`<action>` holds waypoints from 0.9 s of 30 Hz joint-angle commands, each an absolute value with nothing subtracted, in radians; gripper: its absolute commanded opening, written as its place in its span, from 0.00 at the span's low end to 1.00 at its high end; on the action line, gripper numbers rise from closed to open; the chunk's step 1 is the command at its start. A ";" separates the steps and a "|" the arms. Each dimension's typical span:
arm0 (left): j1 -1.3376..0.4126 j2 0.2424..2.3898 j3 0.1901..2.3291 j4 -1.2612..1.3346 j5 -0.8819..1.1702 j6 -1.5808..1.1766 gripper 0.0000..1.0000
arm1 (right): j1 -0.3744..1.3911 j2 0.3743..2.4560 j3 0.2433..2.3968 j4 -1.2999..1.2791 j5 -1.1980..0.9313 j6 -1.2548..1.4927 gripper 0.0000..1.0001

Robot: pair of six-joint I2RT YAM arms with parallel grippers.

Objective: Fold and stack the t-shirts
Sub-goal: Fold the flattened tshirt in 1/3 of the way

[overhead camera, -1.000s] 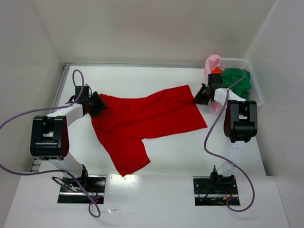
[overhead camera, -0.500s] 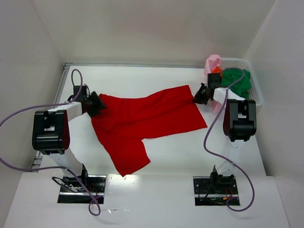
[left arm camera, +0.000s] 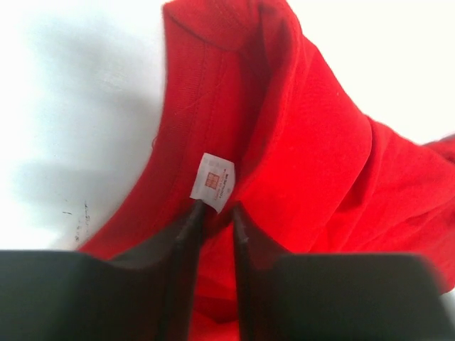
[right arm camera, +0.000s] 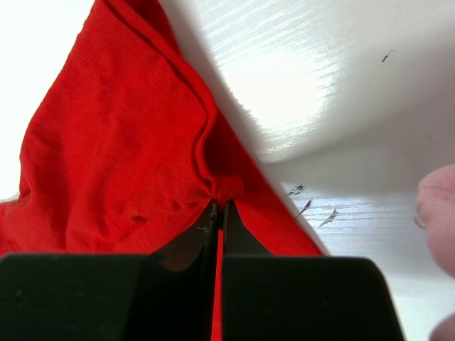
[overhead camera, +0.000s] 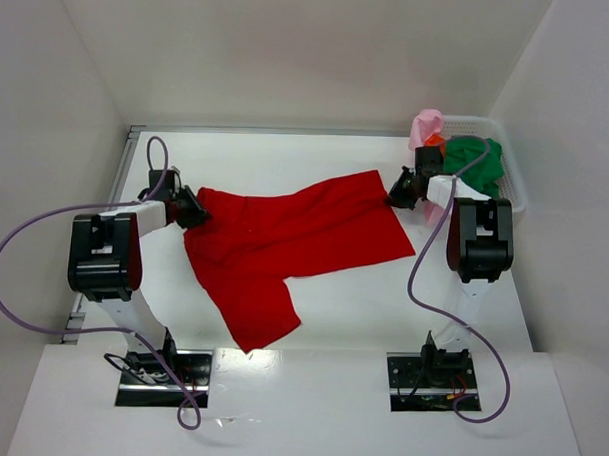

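Note:
The bright red t-shirt [overhead camera: 284,237] lies spread across the table, one sleeve pointing to the near edge. My left gripper [overhead camera: 189,208] is at its left end. In the left wrist view the gripper [left arm camera: 218,207] is nearly closed on the collar, beside the white label [left arm camera: 213,181]. My right gripper [overhead camera: 400,194] is at the shirt's far right corner. In the right wrist view the gripper [right arm camera: 219,204] is shut on a pinch of the red cloth [right arm camera: 114,142]. The pale pink [overhead camera: 425,125], orange [overhead camera: 435,142] and dark green [overhead camera: 477,159] shirts lie bunched in the basket.
The white lattice basket [overhead camera: 513,191] stands at the back right against the right wall. White walls close in the table on three sides. A bit of pink cloth [right arm camera: 437,213] shows at the right edge of the right wrist view.
My left arm's elbow has swung up and back while its gripper stayed at the shirt's left end. The right arm and the shirt have hardly moved.

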State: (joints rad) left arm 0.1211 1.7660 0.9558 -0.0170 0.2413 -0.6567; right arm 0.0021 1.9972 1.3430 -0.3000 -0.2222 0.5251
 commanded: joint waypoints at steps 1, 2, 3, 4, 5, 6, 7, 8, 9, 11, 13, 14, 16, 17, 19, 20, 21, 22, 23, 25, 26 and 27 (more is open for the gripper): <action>0.126 1.758 0.986 0.014 0.236 -0.637 0.25 | -0.002 2.023 1.370 -0.316 -0.207 0.526 0.00; 0.135 1.746 0.986 0.014 0.236 -0.637 0.21 | -0.002 2.023 1.370 -0.316 -0.207 0.526 0.00; 0.135 1.732 0.986 0.014 0.236 -0.637 0.18 | -0.002 2.023 1.379 -0.316 -0.207 0.526 0.00; 0.146 1.732 0.986 0.014 0.236 -0.646 0.13 | -0.002 2.023 1.379 -0.316 -0.207 0.526 0.00; 0.146 1.723 0.995 0.014 0.236 -0.646 0.11 | -0.002 2.023 1.379 -0.316 -0.207 0.526 0.00; 0.155 1.723 0.996 0.014 0.236 -0.646 0.11 | -0.002 2.023 1.391 -0.316 -0.198 0.526 0.00; 0.167 1.714 0.996 0.014 0.236 -0.646 0.11 | -0.002 2.023 1.403 -0.328 -0.198 0.526 0.00; 0.167 1.713 1.006 0.005 0.236 -0.646 0.11 | -0.002 2.023 1.404 -0.328 -0.198 0.526 0.00; 0.176 1.713 1.006 0.005 0.236 -0.646 0.11 | -0.002 2.023 1.416 -0.328 -0.198 0.526 0.00; 0.189 1.704 1.015 -0.006 0.245 -0.646 0.11 | -0.002 2.014 1.427 -0.337 -0.198 0.526 0.00; 0.198 1.704 1.025 -0.006 0.245 -0.646 0.11 | -0.002 2.014 1.437 -0.337 -0.187 0.526 0.00; 0.198 1.704 1.025 -0.006 0.245 -0.646 0.10 | -0.002 2.014 1.437 -0.337 -0.187 0.526 0.00; 0.209 1.704 1.025 -0.006 0.255 -0.646 0.06 | -0.002 2.014 1.447 -0.347 -0.187 0.526 0.00; 0.209 1.704 1.034 0.006 0.274 -0.646 0.06 | -0.002 2.014 1.459 -0.347 -0.187 0.526 0.00; 0.219 1.704 1.057 0.006 0.317 -0.637 0.06 | -0.002 2.014 1.488 -0.356 -0.187 0.526 0.00; 0.219 1.704 1.068 0.006 0.328 -0.637 0.06 | -0.002 2.014 1.497 -0.356 -0.187 0.526 0.00; 0.219 1.715 1.078 0.006 0.340 -0.626 0.08 | -0.002 2.014 1.506 -0.356 -0.187 0.526 0.00; 0.219 1.715 1.101 0.006 0.351 -0.615 0.10 | -0.002 2.014 1.520 -0.356 -0.196 0.526 0.00; 0.219 1.715 1.101 -0.004 0.351 -0.615 0.10 | -0.002 2.014 1.520 -0.356 -0.196 0.526 0.00; 0.219 1.724 1.111 -0.005 0.341 -0.615 0.11 | -0.002 2.023 1.531 -0.356 -0.196 0.526 0.00; 0.228 1.735 1.111 -0.014 0.331 -0.615 0.11 | -0.002 2.023 1.531 -0.356 -0.196 0.526 0.00; 0.229 1.735 1.111 -0.014 0.331 -0.606 0.11 | -0.002 2.035 1.531 -0.347 -0.205 0.526 0.00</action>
